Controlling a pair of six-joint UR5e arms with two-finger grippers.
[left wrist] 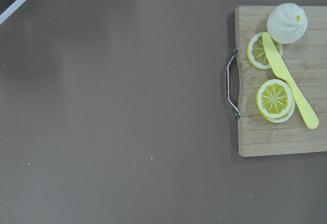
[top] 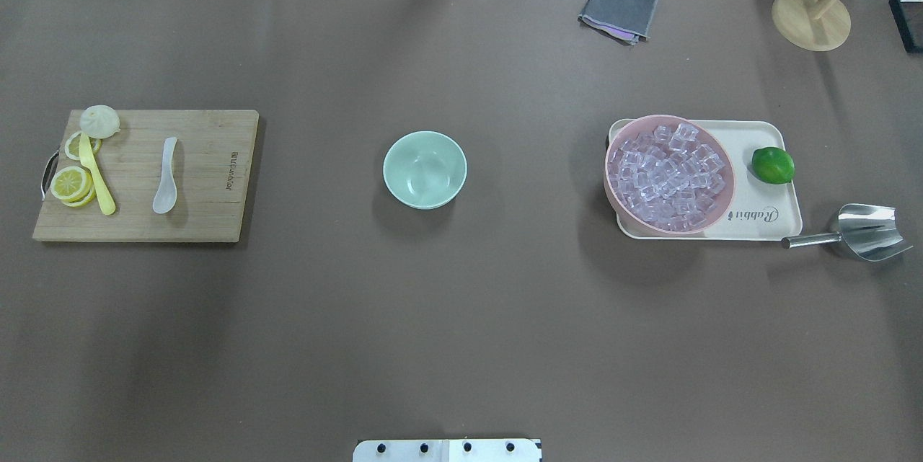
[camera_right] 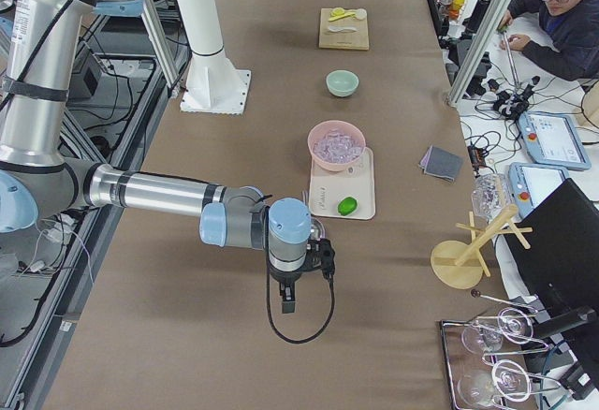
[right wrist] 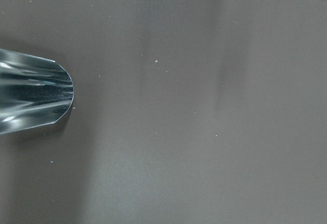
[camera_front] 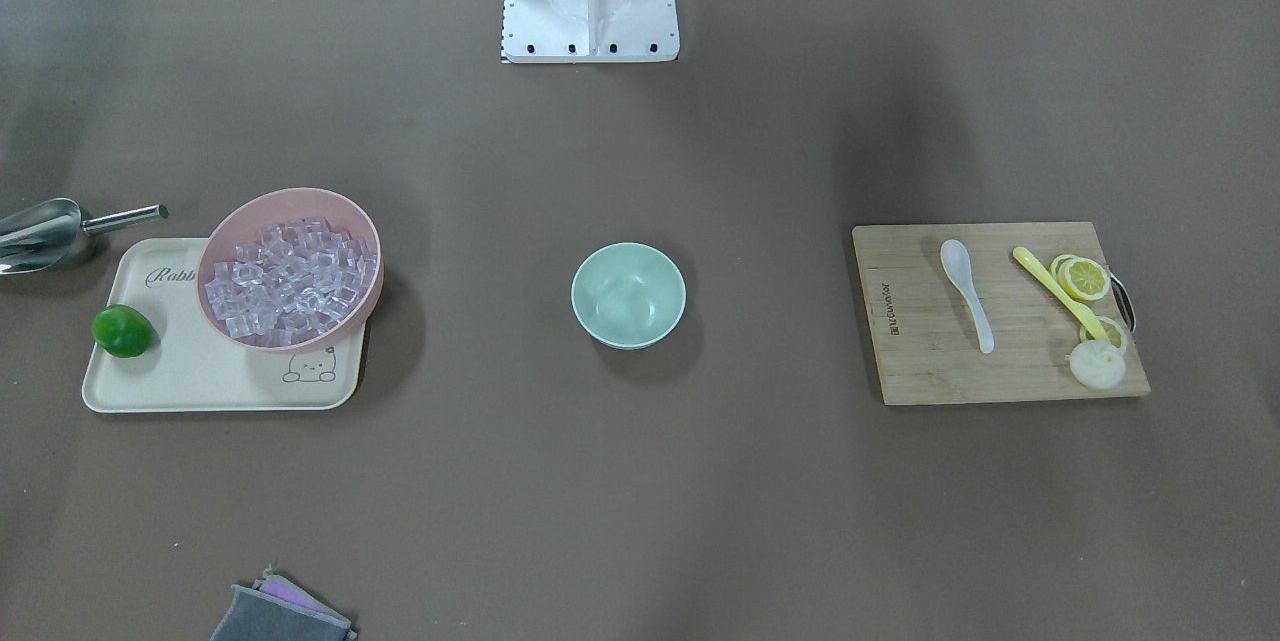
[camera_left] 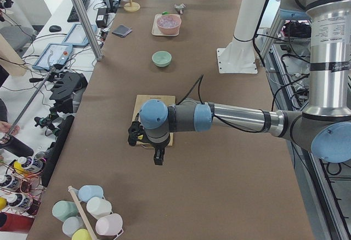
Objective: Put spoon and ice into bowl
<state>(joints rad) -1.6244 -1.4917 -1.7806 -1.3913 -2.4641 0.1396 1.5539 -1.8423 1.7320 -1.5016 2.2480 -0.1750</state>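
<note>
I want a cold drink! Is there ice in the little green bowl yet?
No, the mint-green bowl is empty; the ice cubes are piled in the pink bowl.

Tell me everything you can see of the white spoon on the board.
The spoon is small, glossy white and slightly translucent, with an oval scoop and a short handle. It lies flat on the wooden board, scoop end toward the robot and handle pointing away. It is beside the yellow knife but apart from it. Only the board touches it.
</note>
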